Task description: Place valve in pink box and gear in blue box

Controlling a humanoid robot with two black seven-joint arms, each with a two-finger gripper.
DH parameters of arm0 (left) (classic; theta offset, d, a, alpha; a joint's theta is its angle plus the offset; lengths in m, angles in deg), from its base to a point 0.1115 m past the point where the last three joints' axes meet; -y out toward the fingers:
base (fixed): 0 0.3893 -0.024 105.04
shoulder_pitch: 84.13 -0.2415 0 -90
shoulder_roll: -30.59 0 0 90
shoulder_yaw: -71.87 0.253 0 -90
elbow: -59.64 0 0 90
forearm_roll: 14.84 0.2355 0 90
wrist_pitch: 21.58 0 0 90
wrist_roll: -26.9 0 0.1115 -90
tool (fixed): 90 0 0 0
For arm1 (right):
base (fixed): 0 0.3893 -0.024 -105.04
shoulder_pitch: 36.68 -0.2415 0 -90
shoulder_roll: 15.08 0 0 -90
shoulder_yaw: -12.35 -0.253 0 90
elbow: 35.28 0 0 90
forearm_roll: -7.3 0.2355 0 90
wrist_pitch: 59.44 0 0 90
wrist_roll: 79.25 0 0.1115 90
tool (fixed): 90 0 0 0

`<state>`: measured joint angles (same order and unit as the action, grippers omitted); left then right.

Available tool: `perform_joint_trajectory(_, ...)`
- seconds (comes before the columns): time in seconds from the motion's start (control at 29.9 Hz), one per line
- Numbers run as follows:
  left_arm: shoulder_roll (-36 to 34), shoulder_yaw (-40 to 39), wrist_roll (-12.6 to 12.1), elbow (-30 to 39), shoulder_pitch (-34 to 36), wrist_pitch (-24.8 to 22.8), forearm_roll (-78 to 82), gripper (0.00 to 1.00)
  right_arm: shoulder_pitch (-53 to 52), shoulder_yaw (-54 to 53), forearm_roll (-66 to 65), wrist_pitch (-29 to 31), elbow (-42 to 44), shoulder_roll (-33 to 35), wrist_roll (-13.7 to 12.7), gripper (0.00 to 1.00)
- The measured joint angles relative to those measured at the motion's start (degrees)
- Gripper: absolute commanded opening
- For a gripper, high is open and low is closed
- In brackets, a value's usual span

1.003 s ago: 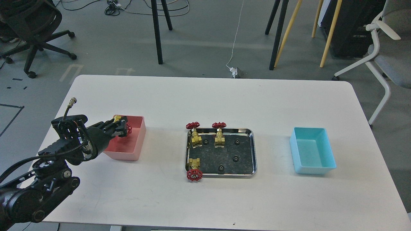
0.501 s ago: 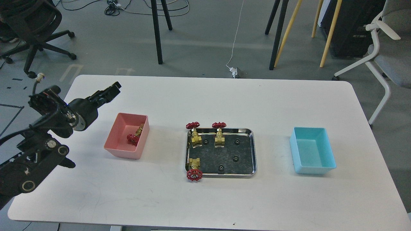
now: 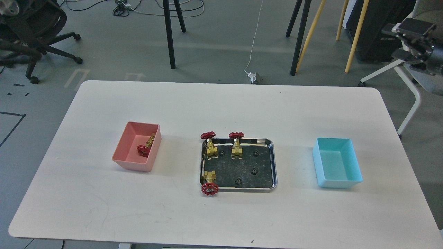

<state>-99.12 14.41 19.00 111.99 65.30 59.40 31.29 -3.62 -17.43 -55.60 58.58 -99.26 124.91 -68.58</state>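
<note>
The white desk (image 3: 221, 103) carries three containers in a row, well apart. In the middle, the steel tray (image 3: 273, 162) holds three valves and four gears: two valves (image 3: 210, 147) (image 3: 236, 147) lie along its far edge, with red handwheels above the rim, and a third (image 3: 209, 181) lies at the near left corner, its handwheel hanging over the rim. The gears (image 3: 222, 153) (image 3: 255, 152) (image 3: 254, 170) (image 3: 238, 181) lie scattered on the dark tray floor. To the left, the pink box (image 3: 131, 164) holds one valve (image 3: 145, 146), lying on its side against the right wall. To the right, the blue box (image 3: 341, 182) has only its bare floor showing. No readable writing or labels show on any of them. The right tool (image 3: 410, 33) hangs at the top right corner, off the desk; it is open. The left tool is partly in view at the top left edge.
</note>
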Motion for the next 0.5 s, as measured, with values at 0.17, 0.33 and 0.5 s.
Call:
perform_joint_trajectory(0.17, -0.8, 0.9, 0.0, -2.6, 2.1, -3.4, 0.1, 0.98, -0.4, 7.2, -10.9, 0.0, -8.9, -4.6, 0.0, 0.98)
perform_joint_trajectory(0.33, -1.9, 0.9, 0.3, -2.8, 2.3, -4.2, 0.0, 0.98, -1.3, 15.5, -17.5, 0.0, -9.3, -11.7, -0.2, 0.99)
perform_joint_trajectory(0.5, -2.1, 0.8, 0.4, -2.8, 2.7, -4.0, -0.1, 0.98, -3.2, 22.0, -21.1, 0.0, -3.1, -20.0, -0.1, 0.99)
